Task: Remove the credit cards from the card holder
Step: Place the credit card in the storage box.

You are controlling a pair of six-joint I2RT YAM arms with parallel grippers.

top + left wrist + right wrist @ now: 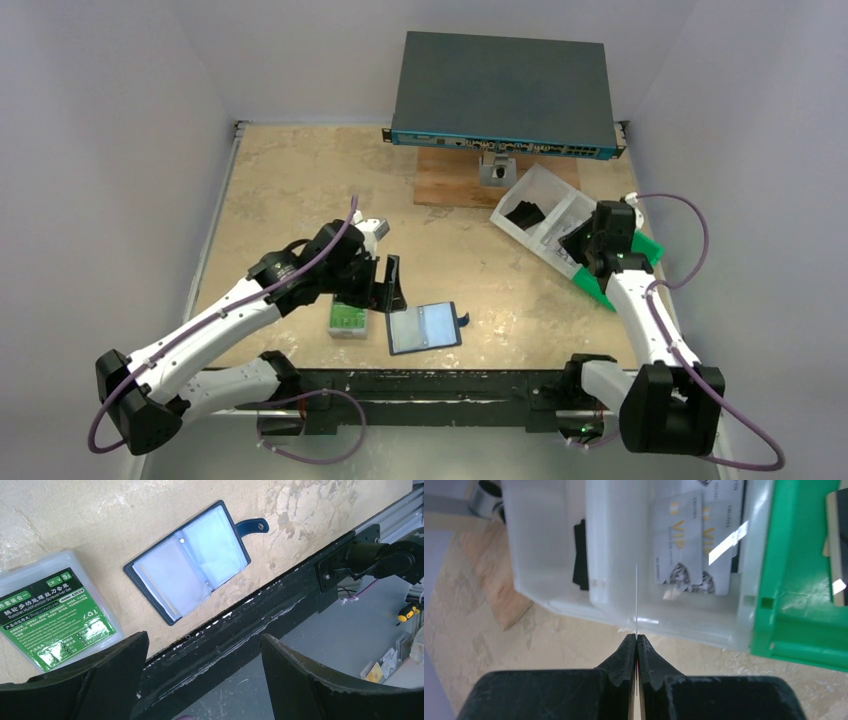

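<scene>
green-label case (pixel 346 318), network switch (pixel 503 95), white bin (pixel 544 545)

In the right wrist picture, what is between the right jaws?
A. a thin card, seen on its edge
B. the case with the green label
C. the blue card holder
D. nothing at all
A: the right gripper has its jaws shut on a thin card, which shows edge-on as a fine pale line over the white tray. The card holder lies open on the table.
</scene>
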